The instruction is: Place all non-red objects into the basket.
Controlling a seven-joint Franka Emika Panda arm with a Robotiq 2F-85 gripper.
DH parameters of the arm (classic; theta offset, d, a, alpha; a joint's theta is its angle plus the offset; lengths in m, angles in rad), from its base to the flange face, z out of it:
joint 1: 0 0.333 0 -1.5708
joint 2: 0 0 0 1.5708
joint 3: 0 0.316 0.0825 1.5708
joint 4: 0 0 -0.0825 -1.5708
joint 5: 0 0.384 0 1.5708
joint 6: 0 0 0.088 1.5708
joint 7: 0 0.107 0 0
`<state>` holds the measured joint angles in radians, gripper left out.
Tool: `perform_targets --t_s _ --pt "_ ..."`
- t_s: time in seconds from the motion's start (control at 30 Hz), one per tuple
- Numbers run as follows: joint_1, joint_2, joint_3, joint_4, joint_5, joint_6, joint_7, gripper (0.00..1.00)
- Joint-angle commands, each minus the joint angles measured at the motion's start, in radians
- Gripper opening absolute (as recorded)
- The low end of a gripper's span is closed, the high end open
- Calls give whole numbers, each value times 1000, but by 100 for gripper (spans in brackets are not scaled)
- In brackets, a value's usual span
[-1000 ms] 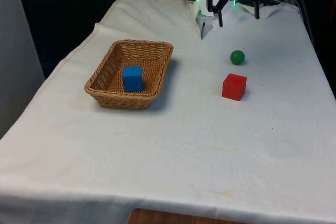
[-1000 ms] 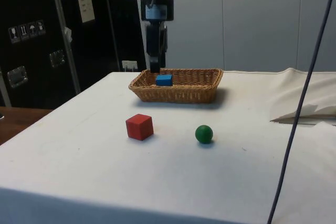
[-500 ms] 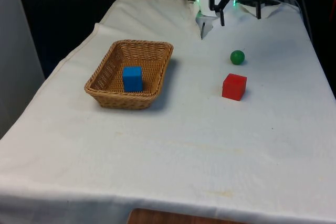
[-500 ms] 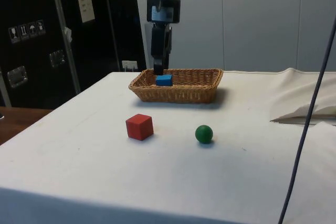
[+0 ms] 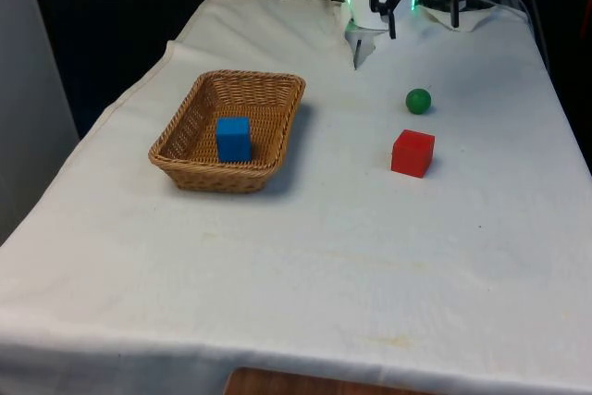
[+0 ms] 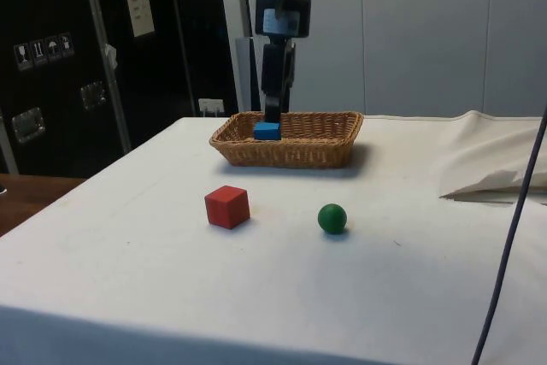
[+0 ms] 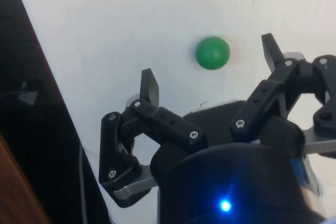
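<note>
The table [image 5: 305,256], under its white cloth, carries 3 things directly. Toward the front view's left sits a wicker basket [image 5: 185,150], flat on the cloth. Over on the front view's right, a green ball [image 5: 418,100] rests on the cloth, and just nearer the camera, close beside it but not touching, a red cube [image 5: 412,153]. In the side view the cube [image 6: 227,207] and ball [image 6: 332,218] sit side by side, well apart from the basket [image 6: 295,149] behind them. At the far end, the cloth bunches into folds [image 6: 496,164].
</note>
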<state>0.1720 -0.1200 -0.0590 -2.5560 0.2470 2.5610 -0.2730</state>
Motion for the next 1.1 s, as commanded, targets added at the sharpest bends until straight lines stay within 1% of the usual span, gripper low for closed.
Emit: perform_targets --t_s 0.0,0.2,0.23,0.27,0.33,0.47,0.5,0.53,0.73,0.77,0.8,0.83,0.87,1.0,1.03,1.07 --pt "-4 -10 3 -12 -19 0 24 100" --pt "-6 -33 4 -37 -24 -12 39 100" --pt "0 -28 0 -31 0 -11 16 100" --pt "-8 -38 5 -45 -29 -14 45 100" --pt "-8 -41 5 -48 -32 -15 47 100" --pt "-10 -55 6 -66 -57 -23 70 100" --pt "0 -50 -1 -58 -29 -23 45 100" --pt "-10 -58 6 -69 -63 -25 75 100" --pt "-12 -79 6 -93 -117 -32 118 100" --pt "-1 -75 -1 -88 -91 -31 97 100" --pt "-13 -84 7 -100 -136 -33 132 100" --pt "-13 -84 7 -100 -136 -33 132 100" --pt "-14 -88 7 -106 -154 -33 147 100" --pt "-15 -96 7 -116 -192 -36 178 100" --pt "-2 -90 -1 -109 -159 -33 151 100" --pt "-14 -100 7 -121 -210 -38 193 100"
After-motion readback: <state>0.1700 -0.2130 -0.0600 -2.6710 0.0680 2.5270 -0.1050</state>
